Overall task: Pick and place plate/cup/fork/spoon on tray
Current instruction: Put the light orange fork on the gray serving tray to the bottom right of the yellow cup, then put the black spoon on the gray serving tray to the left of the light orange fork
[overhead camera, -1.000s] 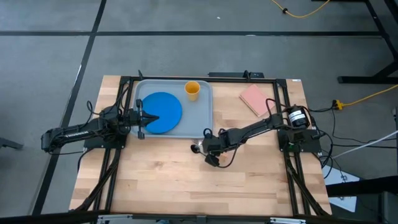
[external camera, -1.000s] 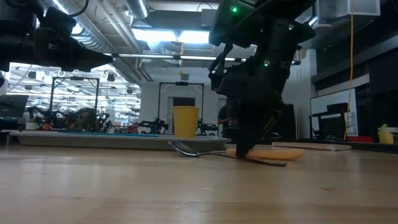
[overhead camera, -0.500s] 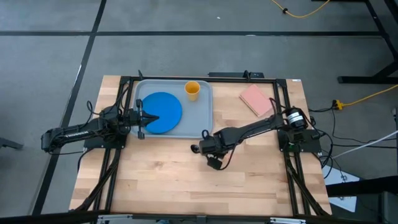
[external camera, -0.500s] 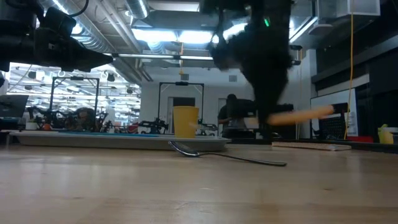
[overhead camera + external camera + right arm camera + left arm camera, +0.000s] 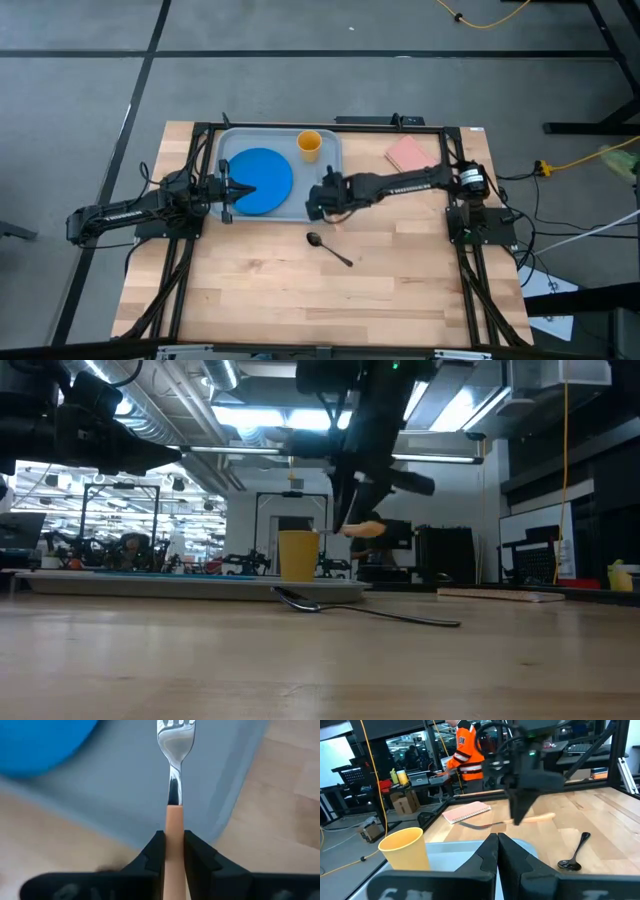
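Note:
The blue plate (image 5: 258, 180) and the yellow-orange cup (image 5: 310, 146) sit on the grey-blue tray (image 5: 285, 208). My right gripper (image 5: 320, 200) is above the tray's near right corner, shut on the fork (image 5: 174, 750). The fork's silver tines are over the tray. The dark spoon (image 5: 328, 247) lies on the wood in front of the tray. My left gripper (image 5: 232, 188) is shut, at the plate's left edge. It also shows in the left wrist view (image 5: 496, 851), with the cup (image 5: 405, 850) and spoon (image 5: 572, 856) beyond it. My right gripper pinches the fork's orange-tan handle (image 5: 174, 827) between its two fingers, near the end that joins the metal neck. The fingers point down across the fork, coming from the table's right. The fork is lifted clear and roughly level (image 5: 540, 818), tines forward over the tray.
A pink square pad (image 5: 410, 155) lies at the far right of the table. Bare wood spreads across the near half. The black frame rails run along the table's left and right sides. A person in an orange vest (image 5: 470, 750) stands in the room beyond.
My right gripper has risen from the table beside the spoon, carrying the fork, and has gone toward the far left, to the tray's near right corner. The fork is now lifted clear of the wood. The spoon has stayed where it lay.

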You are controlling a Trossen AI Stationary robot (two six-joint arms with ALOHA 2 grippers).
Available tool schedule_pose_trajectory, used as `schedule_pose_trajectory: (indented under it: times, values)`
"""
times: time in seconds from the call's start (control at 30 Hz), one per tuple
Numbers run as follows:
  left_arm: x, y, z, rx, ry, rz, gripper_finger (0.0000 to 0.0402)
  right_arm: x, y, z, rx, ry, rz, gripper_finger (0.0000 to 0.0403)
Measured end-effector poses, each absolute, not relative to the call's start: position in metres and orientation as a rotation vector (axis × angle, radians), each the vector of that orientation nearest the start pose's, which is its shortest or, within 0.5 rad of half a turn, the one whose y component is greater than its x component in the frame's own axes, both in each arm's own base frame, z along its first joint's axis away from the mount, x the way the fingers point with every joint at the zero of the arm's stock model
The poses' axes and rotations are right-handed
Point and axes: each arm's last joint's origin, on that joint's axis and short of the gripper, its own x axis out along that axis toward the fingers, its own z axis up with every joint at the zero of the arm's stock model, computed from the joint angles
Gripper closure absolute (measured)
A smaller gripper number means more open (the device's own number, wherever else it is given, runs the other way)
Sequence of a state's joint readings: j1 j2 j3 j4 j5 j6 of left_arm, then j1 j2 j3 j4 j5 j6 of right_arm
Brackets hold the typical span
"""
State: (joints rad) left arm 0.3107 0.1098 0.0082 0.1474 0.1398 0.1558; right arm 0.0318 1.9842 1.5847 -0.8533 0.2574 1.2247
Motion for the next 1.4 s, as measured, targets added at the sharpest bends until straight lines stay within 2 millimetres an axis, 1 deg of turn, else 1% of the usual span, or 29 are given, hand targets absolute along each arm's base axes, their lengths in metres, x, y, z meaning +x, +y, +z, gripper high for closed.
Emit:
schedule_pose_trajectory:
  times: [0.13, 0.2, 0.27, 0.37, 0.43, 0.5, 0.67, 0.83, 0.9, 1.03, 1.13, 1.33, 1.4]
  values:
    - [0.100, 0.028, 0.172, 0.169, -0.031, 0.174, 0.0401, 0.408, -0.012, 0.209, 1.056, 0.808, -1.001, 0.0356]
    - [0.100, 0.028, 0.172, 0.170, -0.031, 0.174, 0.0401, 0.412, -0.019, 0.206, 1.093, 0.747, -1.009, 0.0356]
    - [0.100, 0.028, 0.172, 0.170, -0.031, 0.174, 0.0401, 0.417, -0.025, 0.198, 1.115, 0.712, -1.012, 0.0356]
    - [0.100, 0.028, 0.172, 0.170, -0.032, 0.174, 0.0401, 0.424, -0.034, 0.176, 1.128, 0.707, -1.038, 0.0356]
    - [0.100, 0.028, 0.172, 0.170, -0.032, 0.174, 0.0401, 0.426, -0.040, 0.166, 1.136, 0.713, -1.062, 0.0356]
    - [0.100, 0.028, 0.172, 0.168, -0.032, 0.174, 0.0401, 0.427, -0.046, 0.161, 1.164, 0.701, -1.085, 0.0356]
    - [0.100, 0.028, 0.172, 0.143, -0.034, 0.172, 0.0401, 0.427, -0.059, 0.146, 1.172, 0.723, -1.129, 0.0354]
    - [0.100, 0.028, 0.172, 0.142, -0.034, 0.172, 0.0401, 0.428, -0.065, 0.139, 1.189, 0.746, -1.136, 0.0308]
    - [0.100, 0.028, 0.172, 0.142, -0.034, 0.172, 0.0401, 0.427, -0.066, 0.139, 1.188, 0.747, -1.137, 0.0298]
    - [0.100, 0.028, 0.172, 0.142, -0.034, 0.172, 0.0401, 0.427, -0.068, 0.141, 1.151, 0.763, -1.108, 0.0292]
    - [0.100, 0.028, 0.172, 0.142, -0.034, 0.172, 0.0401, 0.430, -0.071, 0.148, 1.127, 0.765, -1.084, 0.0291]
    - [0.100, 0.028, 0.172, 0.141, -0.034, 0.171, 0.0401, 0.441, -0.074, 0.181, 1.045, 0.755, -0.975, 0.0289]
    - [0.100, 0.028, 0.172, 0.141, -0.034, 0.171, 0.0401, 0.444, -0.070, 0.191, 1.021, 0.810, -0.887, 0.0289]
